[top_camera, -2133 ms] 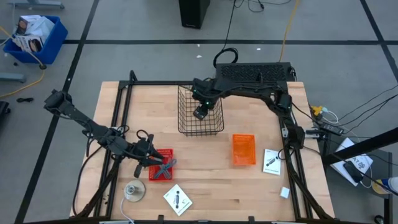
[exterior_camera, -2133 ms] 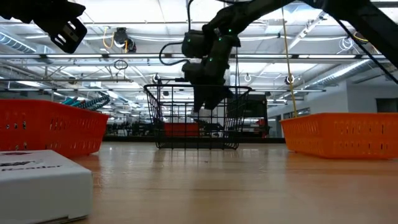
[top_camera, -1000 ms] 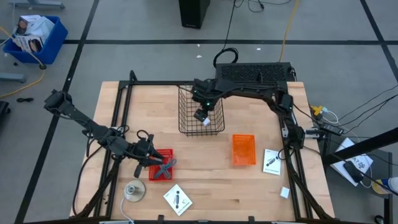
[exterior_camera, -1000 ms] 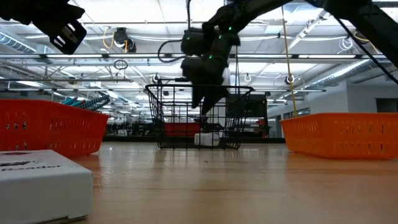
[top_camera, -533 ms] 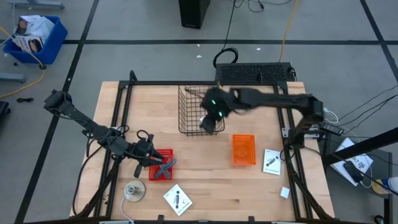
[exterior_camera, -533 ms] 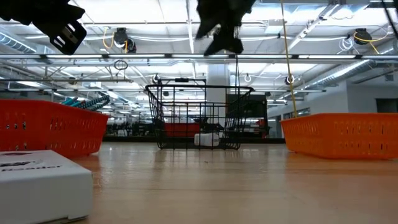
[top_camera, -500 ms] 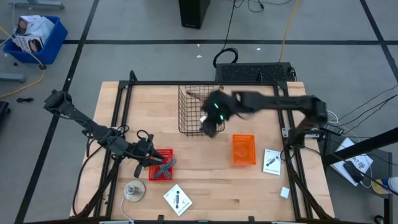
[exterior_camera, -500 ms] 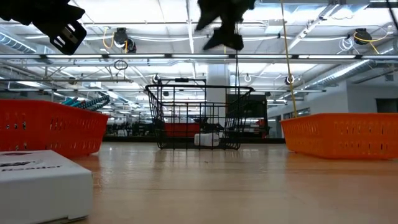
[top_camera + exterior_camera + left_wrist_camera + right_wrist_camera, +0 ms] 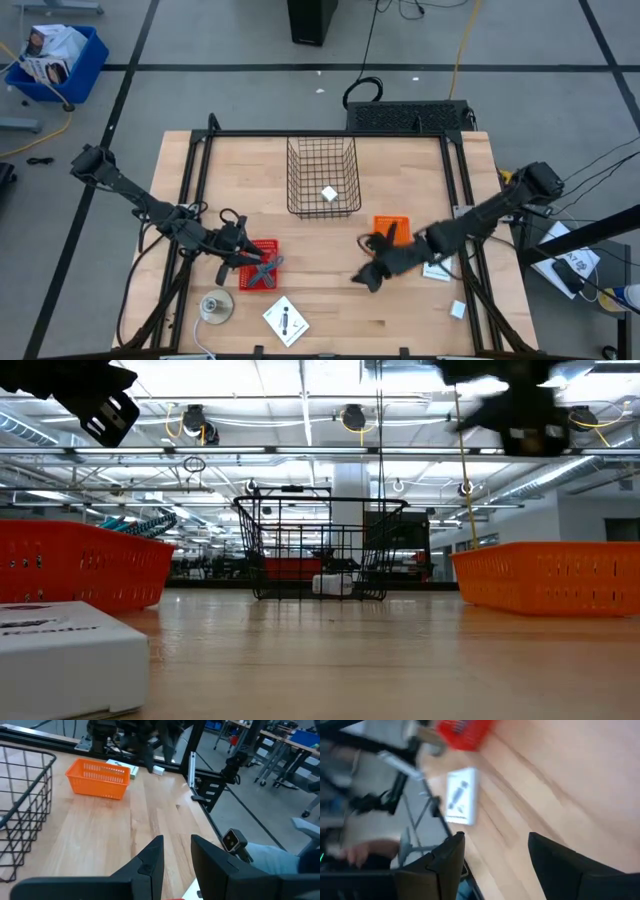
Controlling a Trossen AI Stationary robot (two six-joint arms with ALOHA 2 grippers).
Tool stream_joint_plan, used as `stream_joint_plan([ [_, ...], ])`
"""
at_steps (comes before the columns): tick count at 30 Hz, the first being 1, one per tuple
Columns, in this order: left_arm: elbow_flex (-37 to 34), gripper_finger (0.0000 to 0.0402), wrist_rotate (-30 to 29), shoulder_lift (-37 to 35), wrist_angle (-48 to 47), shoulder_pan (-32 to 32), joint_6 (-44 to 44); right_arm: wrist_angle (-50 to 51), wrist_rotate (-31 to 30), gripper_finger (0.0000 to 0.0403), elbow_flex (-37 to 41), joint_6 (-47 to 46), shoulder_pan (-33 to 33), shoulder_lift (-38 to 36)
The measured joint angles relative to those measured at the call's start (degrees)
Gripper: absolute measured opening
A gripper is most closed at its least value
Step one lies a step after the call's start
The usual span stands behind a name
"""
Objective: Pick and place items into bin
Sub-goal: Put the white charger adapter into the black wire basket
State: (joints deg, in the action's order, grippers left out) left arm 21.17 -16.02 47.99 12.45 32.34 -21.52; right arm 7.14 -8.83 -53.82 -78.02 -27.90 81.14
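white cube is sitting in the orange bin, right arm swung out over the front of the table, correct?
Not quite. The white cube sits in the black wire basket, not the orange bin; the high view shows it. The right gripper is indeed out over the front of the table.

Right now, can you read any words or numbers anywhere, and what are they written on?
White box at the near edge, low view: dark print on its top, too blurred to read.
White card near the red basket: only a black mark, no letters I can make out.
White card beside the orange basket: print too small to read.
Nothing else shows readable text.
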Motion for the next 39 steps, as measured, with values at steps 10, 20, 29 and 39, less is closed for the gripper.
stream_joint_plan([
  [10, 0.00, 0.0102, -0.81, 0.00, 1.06, -0.07, 1.61, 13.29, 1.59, 0.0210, 0.00, -34.95, -12.17, 0.24],
  [20, 0.00, 0.0102, -0.30, 0.00, 0.96, -0.07, 0.07, 25.03, 9.85, 0.0210, 0.00, -58.00, -20.81, 0.22],
  [29, 0.00, 0.0102, -0.36, 0.01, -0.80, -0.07, 3.36, 34.30, 24.89, 0.0210, 0.00, -62.50, -23.02, 0.29],
  [39, 0.00, 0.0102, -0.50, 0.02, 1.16, -0.07, 4.31, 40.98, 23.98, 0.0210, 0.00, -63.17, -28.77, 2.62],
])
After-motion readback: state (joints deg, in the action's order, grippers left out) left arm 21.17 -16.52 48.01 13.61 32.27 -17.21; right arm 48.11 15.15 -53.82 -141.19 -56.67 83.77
